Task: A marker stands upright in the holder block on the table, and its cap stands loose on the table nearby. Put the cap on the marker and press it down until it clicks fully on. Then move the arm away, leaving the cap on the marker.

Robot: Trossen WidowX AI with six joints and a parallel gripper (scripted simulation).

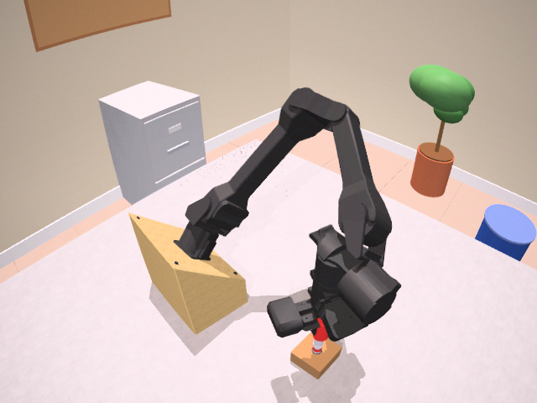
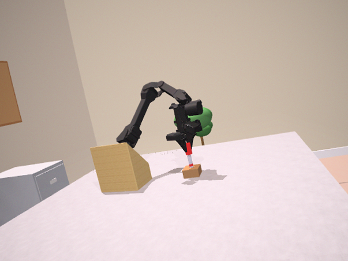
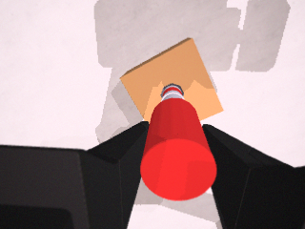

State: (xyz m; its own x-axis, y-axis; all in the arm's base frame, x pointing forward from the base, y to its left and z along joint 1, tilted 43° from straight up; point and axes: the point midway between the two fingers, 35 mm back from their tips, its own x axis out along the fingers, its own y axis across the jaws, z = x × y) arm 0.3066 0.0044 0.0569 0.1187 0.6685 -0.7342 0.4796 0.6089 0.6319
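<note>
1. Wrist view looks straight down the red cap [image 3: 177,153], which the jaws of the gripper [image 3: 175,143] clamp from both sides, partly closed around its body.
2. Below the cap's open end, the marker [image 3: 172,91] shows its grey-white barrel with a red band; the cap's mouth sits on the marker's top.
3. Marker stands upright in the tan holder block [image 3: 191,67], which rests on the pale surface [image 3: 48,72].
4. From the exterior, the gripper [image 2: 187,145] points straight down over the block [image 2: 192,171].
5. Farther back, the arm [image 1: 260,169] rises from its wooden base [image 1: 203,286], bends sharply at the elbow, and drops down to the wrist.
</note>
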